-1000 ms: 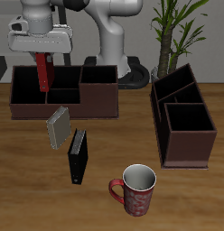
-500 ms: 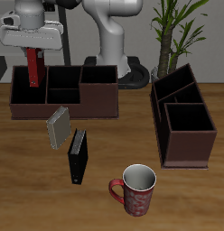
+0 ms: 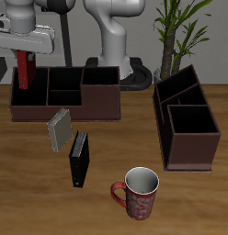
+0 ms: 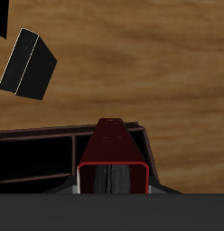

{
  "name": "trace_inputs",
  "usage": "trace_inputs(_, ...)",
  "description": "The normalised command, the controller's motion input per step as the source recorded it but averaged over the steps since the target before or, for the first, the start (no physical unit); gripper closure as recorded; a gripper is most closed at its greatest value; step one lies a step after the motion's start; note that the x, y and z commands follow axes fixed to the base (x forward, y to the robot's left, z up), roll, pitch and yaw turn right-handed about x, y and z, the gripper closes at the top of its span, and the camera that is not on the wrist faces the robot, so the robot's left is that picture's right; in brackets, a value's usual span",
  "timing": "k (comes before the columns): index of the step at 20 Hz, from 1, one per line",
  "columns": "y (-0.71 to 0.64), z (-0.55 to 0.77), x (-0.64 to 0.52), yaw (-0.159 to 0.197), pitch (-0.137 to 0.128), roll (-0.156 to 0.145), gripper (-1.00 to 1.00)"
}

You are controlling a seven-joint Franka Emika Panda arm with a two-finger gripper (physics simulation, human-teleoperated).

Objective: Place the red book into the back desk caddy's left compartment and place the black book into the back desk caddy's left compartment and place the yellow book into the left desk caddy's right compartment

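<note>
Red book [image 3: 23,70]: you have it pinched upright in the gripper [image 3: 25,53], fingers closed on its upper end. It hangs over the end compartment of the back caddy [image 3: 65,92], at the caddy's outer end wall. The wrist view shows the book's dark red cover [image 4: 111,149] and grey page edges over the caddy's rim; whether its lower end is inside the compartment or above it, you cannot tell.

Back caddy: long dark-brown box, long side toward the table's front edge, standing near the table's back edge. Its compartments hold nothing you can see.

Yellow book [image 3: 58,129]: grey-olive, standing upright on the table [image 3: 125,138] just in front of the back caddy, turned at an angle, free of the gripper.

Black book [image 3: 79,159]: slim, standing upright just beside the yellow book on the side nearer the front edge. It also appears in the wrist view [image 4: 25,63].

Left caddy [image 3: 186,124]: narrow end toward the front edge, well apart from the books, near the table's side edge.

Mug [image 3: 137,193]: red patterned, upright, near the front edge, between the black book and the left caddy.

Potted plant [image 3: 176,32]: behind the left caddy, at the back corner.
</note>
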Motion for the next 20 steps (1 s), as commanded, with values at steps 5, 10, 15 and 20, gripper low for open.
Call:
trace_inputs(5, -0.11, -0.08, -0.08, 0.017, 0.016, -0.014, 1.00)
trace_inputs(10, -0.02, -0.17, -0.06, 0.035, 0.031, -0.017, 1.00)
trace_inputs(15, -0.01, -0.12, -0.13, 0.046, 0.021, -0.032, 1.00)
trace_inputs(20, -0.03, -0.06, -0.08, 0.010, 0.015, -0.010, 1.00)
